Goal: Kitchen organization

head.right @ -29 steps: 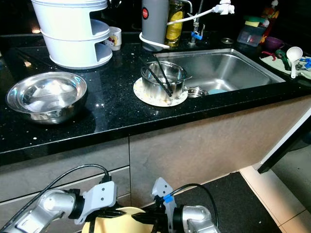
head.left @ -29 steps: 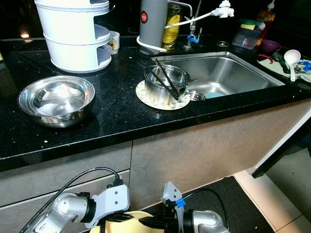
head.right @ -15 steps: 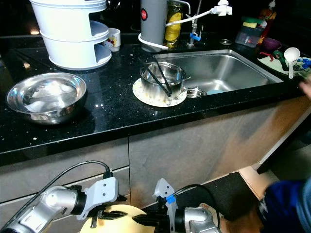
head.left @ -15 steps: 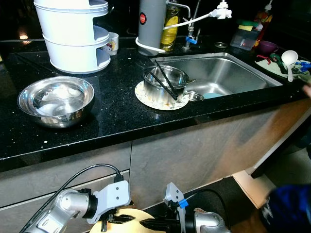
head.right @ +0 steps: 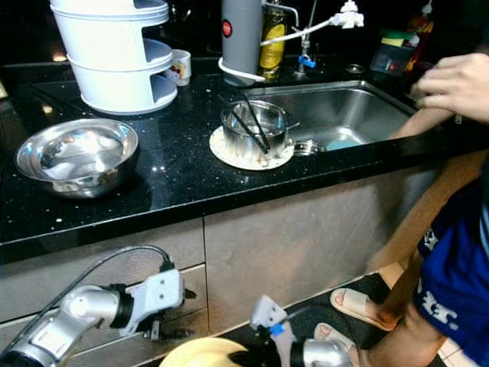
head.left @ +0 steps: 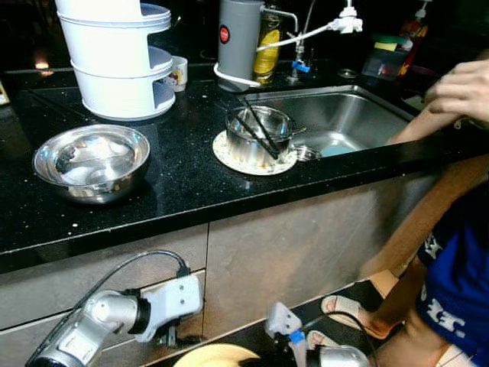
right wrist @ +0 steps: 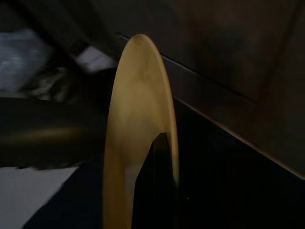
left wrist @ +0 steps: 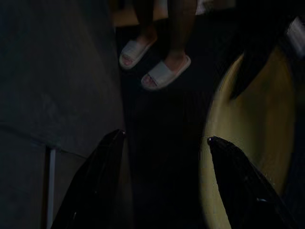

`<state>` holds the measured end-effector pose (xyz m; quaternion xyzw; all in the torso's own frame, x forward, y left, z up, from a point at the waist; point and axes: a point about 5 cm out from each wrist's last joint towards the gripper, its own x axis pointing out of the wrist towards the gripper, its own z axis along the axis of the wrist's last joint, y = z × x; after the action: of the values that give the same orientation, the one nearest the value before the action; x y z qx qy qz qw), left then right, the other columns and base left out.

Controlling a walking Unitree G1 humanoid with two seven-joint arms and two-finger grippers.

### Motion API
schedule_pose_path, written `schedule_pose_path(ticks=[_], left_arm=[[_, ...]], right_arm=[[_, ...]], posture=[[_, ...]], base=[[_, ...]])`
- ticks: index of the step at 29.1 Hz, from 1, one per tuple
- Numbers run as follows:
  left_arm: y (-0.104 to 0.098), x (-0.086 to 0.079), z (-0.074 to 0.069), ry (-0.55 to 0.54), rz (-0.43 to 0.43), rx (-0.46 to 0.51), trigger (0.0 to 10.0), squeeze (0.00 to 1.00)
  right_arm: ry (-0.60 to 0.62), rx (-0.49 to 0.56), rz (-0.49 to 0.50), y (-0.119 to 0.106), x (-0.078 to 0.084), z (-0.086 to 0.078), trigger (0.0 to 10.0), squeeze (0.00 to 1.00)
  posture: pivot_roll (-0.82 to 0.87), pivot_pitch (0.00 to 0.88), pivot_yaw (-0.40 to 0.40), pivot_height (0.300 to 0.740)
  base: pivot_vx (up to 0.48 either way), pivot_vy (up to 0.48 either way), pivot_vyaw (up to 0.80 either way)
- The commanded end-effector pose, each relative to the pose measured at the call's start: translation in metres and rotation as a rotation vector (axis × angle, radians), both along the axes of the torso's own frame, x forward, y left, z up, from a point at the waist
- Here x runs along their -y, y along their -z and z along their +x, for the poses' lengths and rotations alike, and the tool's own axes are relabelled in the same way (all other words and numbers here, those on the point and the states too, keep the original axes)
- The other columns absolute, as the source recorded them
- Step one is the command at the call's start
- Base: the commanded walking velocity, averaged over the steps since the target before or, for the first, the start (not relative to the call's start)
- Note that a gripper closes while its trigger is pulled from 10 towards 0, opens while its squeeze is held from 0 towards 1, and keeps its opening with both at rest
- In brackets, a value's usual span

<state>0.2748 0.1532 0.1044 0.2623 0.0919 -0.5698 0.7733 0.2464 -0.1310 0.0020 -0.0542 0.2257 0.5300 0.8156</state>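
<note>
We've got the yellow plate (head.right: 200,354) at bottom center, pinched by our right gripper (right wrist: 157,191). Left gripper (left wrist: 164,181) is spread wide w/ nothing in it, just beside the plate. Person's hand (head.left: 458,88) upper right.

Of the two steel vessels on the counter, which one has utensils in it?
The steel pot on the round mat beside the sink; dark utensils lean in it. The wide steel bowl further left holds none.

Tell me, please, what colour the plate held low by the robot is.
Pale yellow plate, clearest in the right wrist view.
</note>
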Motion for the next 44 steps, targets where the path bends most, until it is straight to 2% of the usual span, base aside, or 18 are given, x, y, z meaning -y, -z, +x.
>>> schedule_pose_path(ticks=[1,5,6,10,12,15,19,23,27,28,30,32,35,36,37,39,42,44], left_arm=[[0.003,0.004,-0.008,0.039,-0.001,-0.072,10.0,0.0],[0.006,0.005,-0.01,0.05,0.027,-0.096,10.0,0.0],[0.017,0.004,-0.007,-0.025,0.119,-0.066,10.0,0.0],[0.022,0.006,-0.005,-0.078,0.134,-0.051,10.0,0.0],[0.029,0.015,-0.005,-0.154,0.124,-0.066,10.0,0.0],[0.064,0.029,-0.014,-0.328,0.18,-0.177,10.0,0.0],[0.082,0.035,-0.017,-0.444,0.196,-0.211,10.0,0.0],[0.117,0.029,-0.026,-0.623,0.288,-0.15,10.0,0.0],[0.138,0.02,-0.038,-0.833,0.21,-0.292,10.0,0.0],[0.138,0.02,-0.038,-0.833,0.21,-0.292,10.0,0.0],[0.156,0.017,-0.057,-0.834,0.271,-0.351,10.0,0.0],[0.166,0.013,-0.07,-0.911,0.217,-0.403,10.0,0.0],[0.17,0.008,-0.073,-0.995,0.187,-0.433,10.0,0.0],[0.173,0.002,-0.076,-1.094,0.164,-0.476,10.0,0.0],[0.176,-0.01,-0.079,-1.233,0.126,-0.511,10.0,0.0],[0.177,-0.028,-0.083,-1.363,0.111,-0.443,10.0,0.0],[0.174,-0.033,-0.081,-1.361,0.092,-0.36,10.0,0.0],[0.169,-0.029,-0.075,-1.333,-0.003,-0.359,10.0,0.0]], right_arm=[[0.077,-0.041,-0.115,0.016,0.019,-0.009,0.0,0.0],[0.117,-0.039,-0.15,0.019,0.024,-0.009,0.0,0.0],[0.259,-0.052,-0.225,0.029,0.036,-0.01,0.0,0.0],[0.345,-0.051,-0.26,0.033,0.043,-0.011,0.0,0.0],[0.511,-0.064,-0.292,0.041,0.053,-0.014,0.0,0.0],[0.786,-0.122,-0.251,0.049,0.064,-0.021,0.0,0.0],[0.859,-0.123,-0.244,0.052,0.065,-0.023,0.0,0.0],[0.997,-0.104,-0.156,0.048,0.063,-0.018,0.0,0.0],[1.081,-0.127,-0.074,0.046,0.061,-0.014,0.0,0.0],[1.081,-0.127,-0.074,0.046,0.061,-0.014,0.0,0.0],[1.107,-0.151,-0.036,0.046,0.057,-0.012,0.0,0.0],[1.091,-0.163,-0.009,0.047,0.05,-0.012,0.0,0.0],[1.077,-0.168,-0.008,0.048,0.047,-0.013,0.0,0.0],[1.063,-0.169,-0.013,0.049,0.044,-0.015,7.9,0.0],[1.042,-0.212,-0.013,0.054,0.039,-0.02,10.0,0.0],[0.995,-0.209,-0.071,0.06,0.033,-0.03,10.0,0.0],[0.996,-0.184,-0.087,0.061,0.032,-0.033,10.0,0.0],[1.038,-0.178,-0.065,0.061,0.033,-0.032,10.0,0.0]], posture=[[-0.06,0.091,-0.057,0.74],[-0.06,0.091,-0.057,0.74],[-0.05,0.09,-0.06,0.74],[-0.05,0.091,-0.061,0.74],[-0.05,0.092,-0.066,0.74],[-0.03,0.1,-0.082,0.74],[-0.03,0.102,-0.087,0.74],[-0.03,0.107,-0.092,0.74],[-0.04,0.108,-0.084,0.74],[-0.04,0.108,-0.084,0.74],[-0.04,0.108,-0.083,0.74],[-0.04,0.105,-0.079,0.74],[-0.04,0.105,-0.079,0.74],[-0.04,0.102,-0.074,0.74],[-0.04,0.104,-0.068,0.74],[-0.04,0.104,-0.066,0.74],[-0.05,0.105,-0.066,0.74],[-0.05,0.108,-0.065,0.74]], base=[[0.0,0.0,0.0],[0.0,0.0,0.0],[0.0,0.0,0.0],[0.0,0.0,0.0],[0.0,0.0,0.0],[0.0,0.0,0.0],[0.0,0.0,0.0],[0.0,0.0,0.0],[0.0,0.0,0.0],[0.0,0.0,0.0],[0.0,0.0,0.0],[0.0,0.0,0.0],[0.0,0.0,0.0],[0.0,0.0,0.0],[0.0,0.0,0.0],[0.0,0.0,0.0],[0.0,0.0,0.0],[0.0,0.0,0.0]])
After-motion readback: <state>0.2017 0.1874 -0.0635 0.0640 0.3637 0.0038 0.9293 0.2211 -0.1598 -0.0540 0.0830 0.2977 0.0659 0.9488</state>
